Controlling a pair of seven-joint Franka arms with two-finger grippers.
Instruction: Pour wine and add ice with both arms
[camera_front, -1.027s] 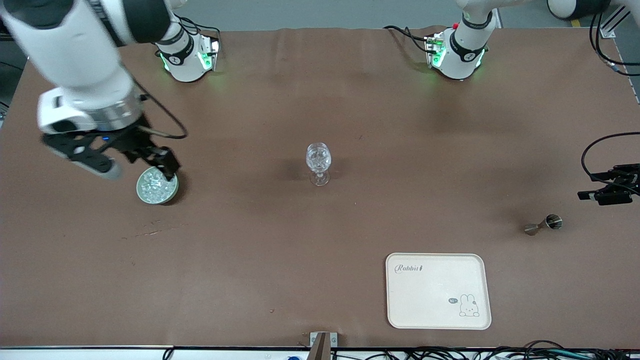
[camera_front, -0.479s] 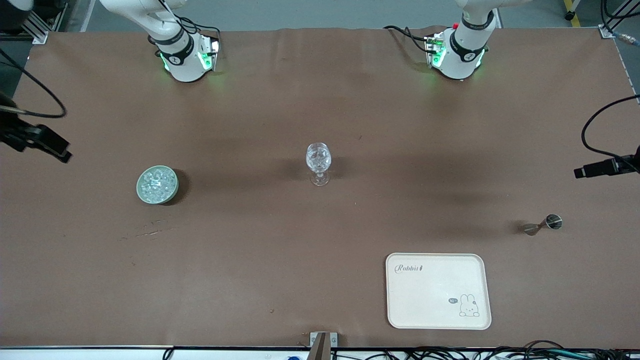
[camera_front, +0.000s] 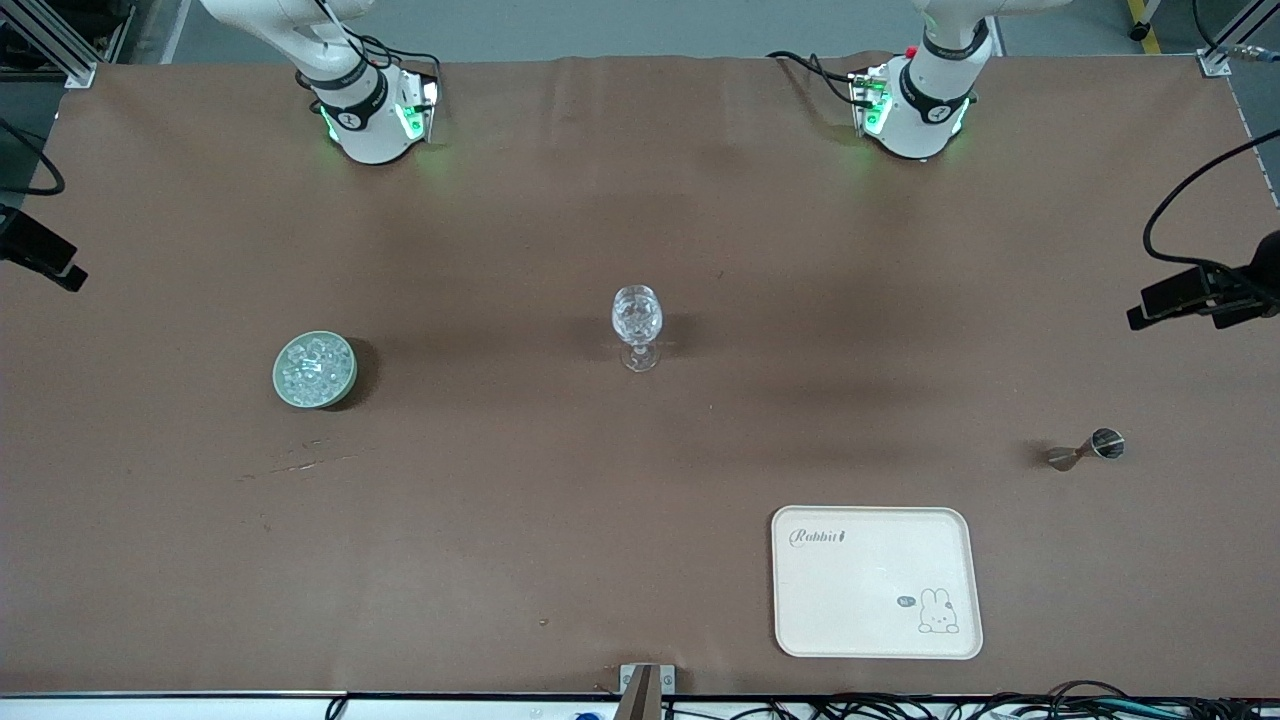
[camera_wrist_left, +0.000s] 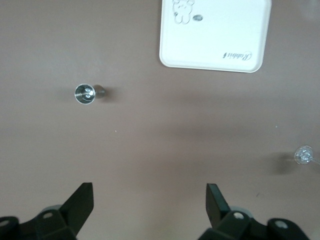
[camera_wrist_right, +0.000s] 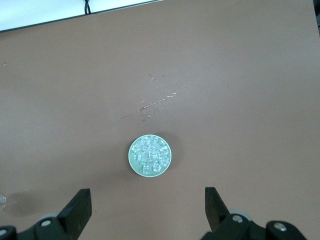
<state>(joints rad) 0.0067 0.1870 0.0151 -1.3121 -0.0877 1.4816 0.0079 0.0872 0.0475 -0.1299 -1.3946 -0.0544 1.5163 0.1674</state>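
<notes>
Hanging high at frame edges, both grippers empty, jaws apart: left gripper (camera_wrist_left: 150, 200), right gripper (camera_wrist_right: 148, 202). Ice (camera_front: 314, 367) sits in bowl (camera_front: 282, 385) mid-left; glass (camera_front: 637, 318) at centre looks to hold ice already, hard to confirm. Jigger (camera_front: 1086, 449) stands upright. Task reads near done.

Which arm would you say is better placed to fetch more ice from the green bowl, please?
Probably the right: its open right gripper hangs empty toward the green bowl of ice, while the left gripper is over the table's other end.
</notes>
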